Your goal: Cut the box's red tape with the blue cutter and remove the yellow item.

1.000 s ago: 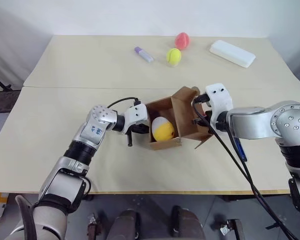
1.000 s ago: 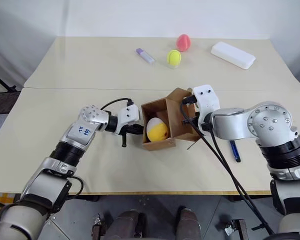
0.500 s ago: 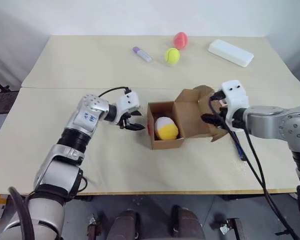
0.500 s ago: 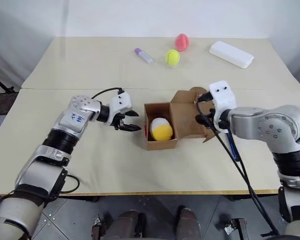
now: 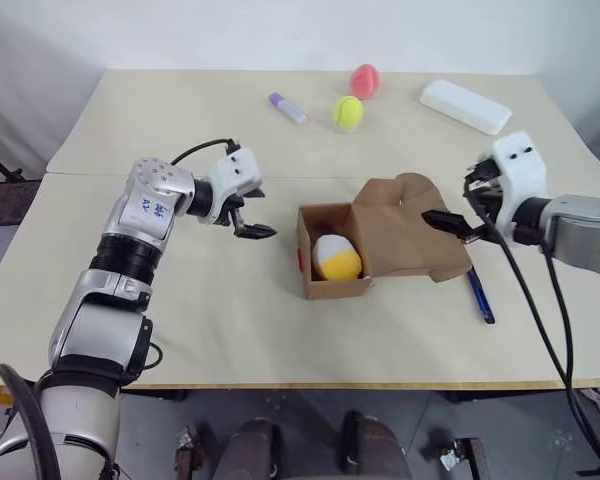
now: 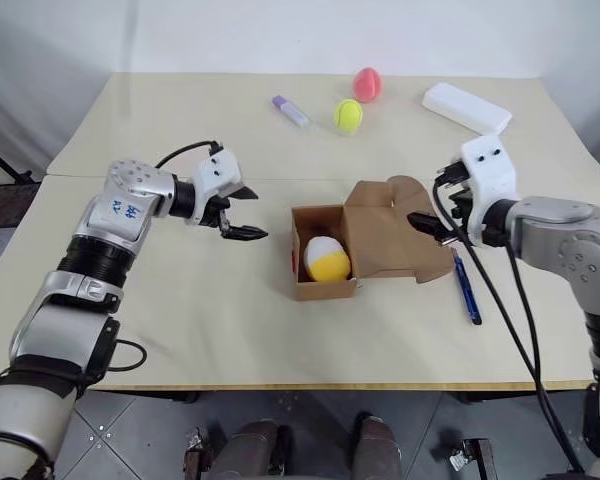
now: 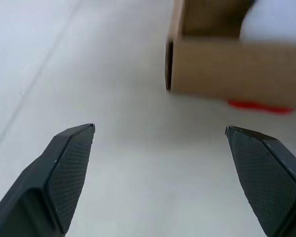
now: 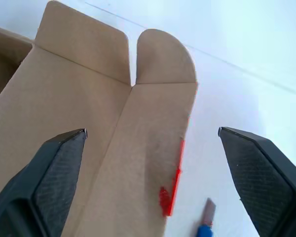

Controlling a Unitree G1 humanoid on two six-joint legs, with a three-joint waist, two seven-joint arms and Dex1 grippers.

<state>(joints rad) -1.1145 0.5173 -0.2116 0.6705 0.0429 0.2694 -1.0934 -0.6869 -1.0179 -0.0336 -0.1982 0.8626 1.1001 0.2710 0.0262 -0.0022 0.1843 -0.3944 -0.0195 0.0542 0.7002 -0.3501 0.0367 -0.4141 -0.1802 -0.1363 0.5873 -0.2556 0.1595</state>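
The brown cardboard box (image 5: 380,250) sits open in the middle of the table, its flaps spread flat to the right. Inside lies the yellow item (image 5: 337,259), a yellow and white ball. Bits of red tape (image 8: 173,181) cling to a flap edge and to the box's left wall (image 7: 259,106). The blue cutter (image 5: 480,294) rests on the table just right of the flaps. My left gripper (image 5: 252,225) hovers open, left of the box and apart from it. My right gripper (image 5: 458,216) is open and empty over the right flap's outer edge.
At the table's far side lie a purple-capped white tube (image 5: 288,108), a yellow-green tennis ball (image 5: 347,113), a pink-red ball (image 5: 364,80) and a white oblong case (image 5: 465,106). A seam (image 5: 90,174) runs across the tabletop behind the box.
Both grippers went from shut at the box's sides to open and pulled away, left one leftward and up, right one rightward. The box's flaps now lie spread open to the right.
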